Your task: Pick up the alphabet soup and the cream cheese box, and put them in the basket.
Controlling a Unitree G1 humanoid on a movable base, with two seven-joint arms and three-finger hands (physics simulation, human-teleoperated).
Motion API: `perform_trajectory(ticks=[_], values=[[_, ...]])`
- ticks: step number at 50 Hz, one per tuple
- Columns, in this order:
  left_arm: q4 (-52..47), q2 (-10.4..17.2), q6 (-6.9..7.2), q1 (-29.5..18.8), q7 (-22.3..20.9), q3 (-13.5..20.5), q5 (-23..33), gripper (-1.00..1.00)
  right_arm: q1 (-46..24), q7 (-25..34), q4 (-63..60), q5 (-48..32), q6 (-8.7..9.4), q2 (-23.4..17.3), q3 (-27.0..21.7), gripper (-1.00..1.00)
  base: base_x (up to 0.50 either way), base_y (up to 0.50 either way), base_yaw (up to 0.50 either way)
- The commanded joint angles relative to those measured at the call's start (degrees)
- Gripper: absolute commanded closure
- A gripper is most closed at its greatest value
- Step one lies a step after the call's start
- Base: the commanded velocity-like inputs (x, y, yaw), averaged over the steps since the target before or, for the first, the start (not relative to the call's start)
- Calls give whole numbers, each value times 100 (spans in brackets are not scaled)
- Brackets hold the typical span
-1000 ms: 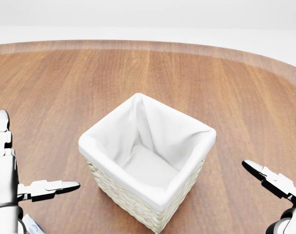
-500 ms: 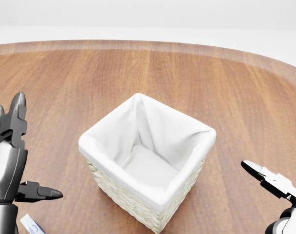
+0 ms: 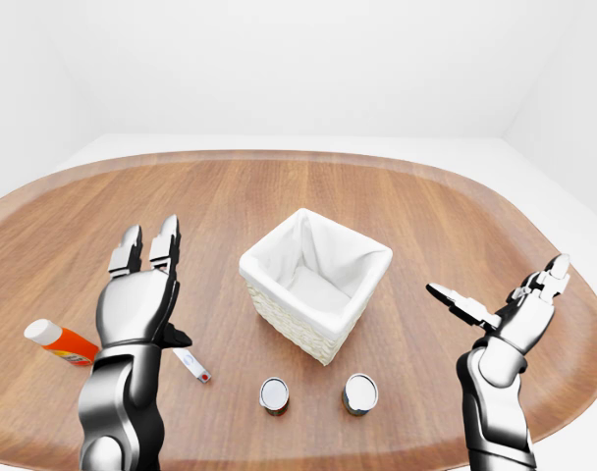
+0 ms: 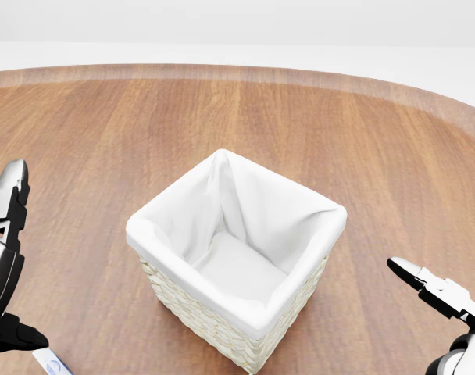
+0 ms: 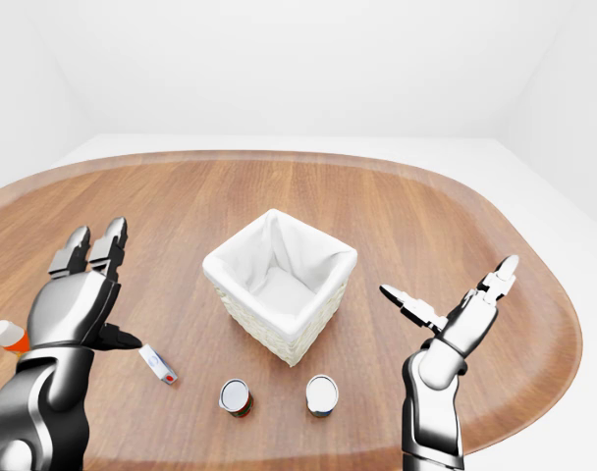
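A wicker basket (image 3: 287, 318) with a white cloth liner stands mid-table and holds nothing. Below it in the left-eye view stand two small cans, one (image 3: 273, 394) to the left with a reddish label, the other (image 3: 358, 392) to the right; I cannot tell which is the alphabet soup. A thin white box with a red mark (image 3: 192, 366), seemingly the cream cheese, lies flat just right of my left hand's thumb. My left hand (image 3: 166, 289) is raised above the table left of the basket, open, fingers up. My right hand (image 3: 495, 280) hovers open to the basket's right, holding nothing.
An orange-and-white bottle (image 3: 61, 341) lies on its side at the far left. The round wooden table (image 3: 397, 196) stretches wide above the basket; its edge curves beside my right forearm (image 3: 490, 392).
In the head view my left hand has drifted left and lower, turning its dark side to the camera, thumb now near the bottom-left corner. The right hand, basket and camera are still.
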Motion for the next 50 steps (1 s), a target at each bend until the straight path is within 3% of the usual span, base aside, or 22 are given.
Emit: perform_trajectory(ticks=[1, 2, 6, 10, 12, 28, 31, 35, 44, 49, 50], values=[[195, 5, -588, 297, 93, 226, 48, -100, 2, 0, 8, -6, -57, 6, -4, -100, 0, 0, 0], [246, 24, -714, 333, 197, 230, 118, -100, 2, 0, 2, -8, -54, 5, -2, -100, 0, 0, 0], [240, -38, -920, 466, 22, 287, -49, -100, -4, 0, 18, 3, -73, 4, -3, -100, 0, 0, 0], [205, -31, -920, 561, -57, 404, -43, -100, 0, 0, -1, 2, -49, 5, 3, -100, 0, 0, 0], [363, 4, -920, 692, 186, 406, 80, -100, 0, 0, -5, -8, -40, 5, 8, -100, 0, 0, 0], [443, -39, -920, 1005, 135, 607, 386, -100, -19, 0, 43, -48, -41, -6, 16, -100, 0, 0, 0], [489, 0, -920, 1019, 304, 650, 623, -100, -20, 0, 66, -60, -58, -6, 20, -100, 0, 0, 0], [314, -79, -920, 1105, 301, 698, 510, -100, -19, 0, 39, -45, -35, -9, 14, -100, 0, 0, 0], [645, -125, -920, 1210, 888, 597, 1167, -100, 1, 0, -10, -47, -34, 6, 0, -100, 0, 0, 0], [751, -123, -920, 1277, 1037, 492, 1308, -100, -32, 0, 111, -208, -231, -18, -13, -100, 0, 0, 0], [749, -121, -920, 1279, 1040, 479, 1313, -100, -15, 0, 80, -188, -198, -12, -7, -100, 0, 0, 0]])
